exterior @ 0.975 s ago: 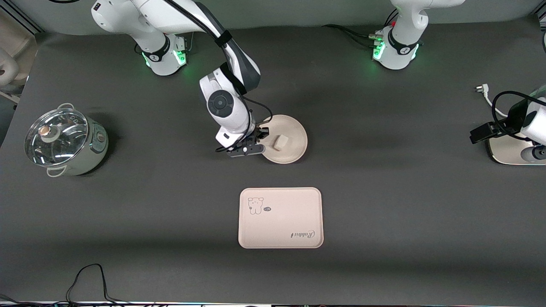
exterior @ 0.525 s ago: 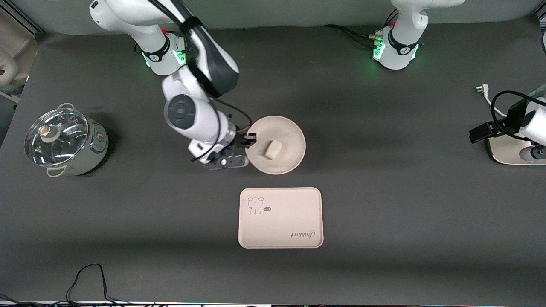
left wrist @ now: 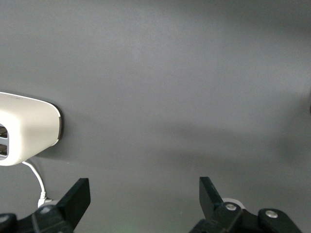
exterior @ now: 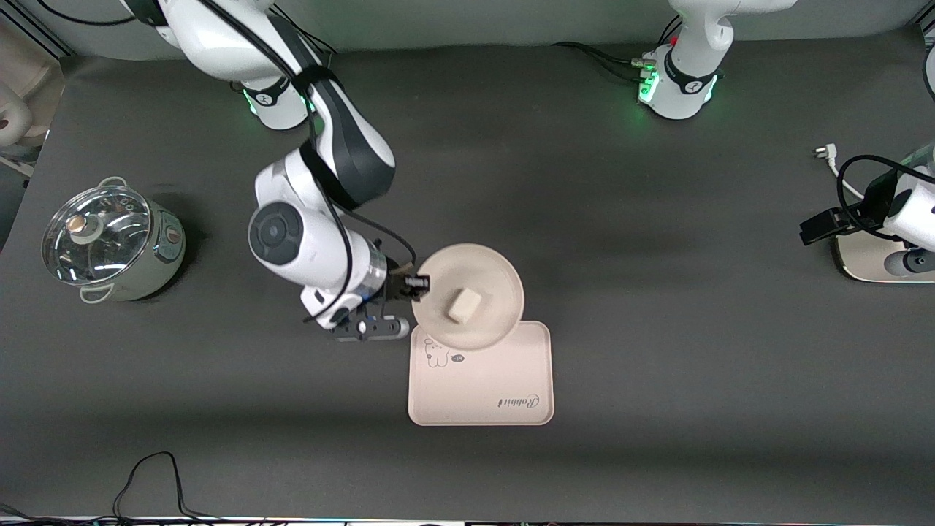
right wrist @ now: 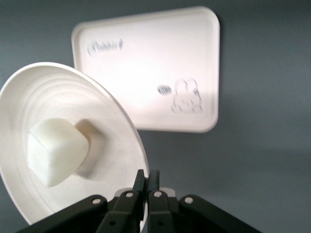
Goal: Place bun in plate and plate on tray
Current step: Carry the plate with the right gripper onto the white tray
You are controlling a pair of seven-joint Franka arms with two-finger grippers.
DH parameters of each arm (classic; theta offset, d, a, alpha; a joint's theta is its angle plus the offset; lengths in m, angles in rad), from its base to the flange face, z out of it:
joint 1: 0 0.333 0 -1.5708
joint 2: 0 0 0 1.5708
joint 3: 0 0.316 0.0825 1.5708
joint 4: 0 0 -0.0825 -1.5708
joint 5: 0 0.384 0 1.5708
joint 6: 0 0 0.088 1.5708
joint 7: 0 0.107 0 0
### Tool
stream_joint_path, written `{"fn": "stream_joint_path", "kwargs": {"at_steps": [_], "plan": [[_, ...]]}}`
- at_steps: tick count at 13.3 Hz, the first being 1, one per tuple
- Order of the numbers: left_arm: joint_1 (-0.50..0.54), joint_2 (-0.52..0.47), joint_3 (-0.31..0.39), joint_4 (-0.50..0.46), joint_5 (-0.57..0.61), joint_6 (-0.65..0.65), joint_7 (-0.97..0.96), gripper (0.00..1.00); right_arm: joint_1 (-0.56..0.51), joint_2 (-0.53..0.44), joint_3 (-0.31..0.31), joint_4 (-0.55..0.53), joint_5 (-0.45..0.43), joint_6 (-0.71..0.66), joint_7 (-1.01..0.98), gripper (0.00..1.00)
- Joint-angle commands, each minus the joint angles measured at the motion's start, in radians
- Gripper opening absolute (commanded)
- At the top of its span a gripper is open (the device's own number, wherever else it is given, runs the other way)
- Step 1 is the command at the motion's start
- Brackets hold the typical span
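Right gripper (exterior: 418, 284): fingers (right wrist: 146, 187) clamped together on plate rim; holds plate up in the air.
Plate (exterior: 489, 274): lifted, over the tray edge nearest the arm bases and the surface next to it. Seen in right wrist view too (right wrist: 58, 92).
Bun (exterior: 464, 305): sits in plate, approx. centre.
Tray (exterior: 482, 383): flat on surface, mid-table; cartoon + script face up; partly covered by plate in front view.
Left gripper (left wrist: 143, 204): waits at left arm's end of surface, fingers wide apart, nothing between them.
Pot (exterior: 109, 241): lidded, at right arm's end of surface.
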State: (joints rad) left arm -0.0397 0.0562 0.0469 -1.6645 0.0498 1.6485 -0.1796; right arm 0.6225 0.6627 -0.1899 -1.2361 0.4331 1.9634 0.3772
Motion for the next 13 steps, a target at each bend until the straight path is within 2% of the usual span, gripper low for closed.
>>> {"fn": "stream_joint_path", "kwargs": {"at_steps": [1, 6, 10, 13], "plan": [[-0.011, -0.003, 0.007, 0.015, 0.012, -0.021, 0.012, 1.0, -0.052, 0.148, 0.012, 0.191, 0.067, 0.015, -0.021, 0.0], [-0.009, -0.001, 0.007, 0.015, 0.012, -0.018, 0.012, 1.0, -0.055, 0.294, 0.02, 0.204, 0.069, 0.224, -0.038, 0.0], [-0.011, 0.001, 0.007, 0.015, 0.012, -0.016, 0.012, 1.0, -0.133, 0.374, 0.118, 0.202, 0.067, 0.272, -0.099, 0.0], [-0.011, 0.002, 0.007, 0.015, 0.012, -0.015, 0.011, 1.0, -0.139, 0.377, 0.119, 0.199, 0.067, 0.282, -0.1, 0.0]]}}
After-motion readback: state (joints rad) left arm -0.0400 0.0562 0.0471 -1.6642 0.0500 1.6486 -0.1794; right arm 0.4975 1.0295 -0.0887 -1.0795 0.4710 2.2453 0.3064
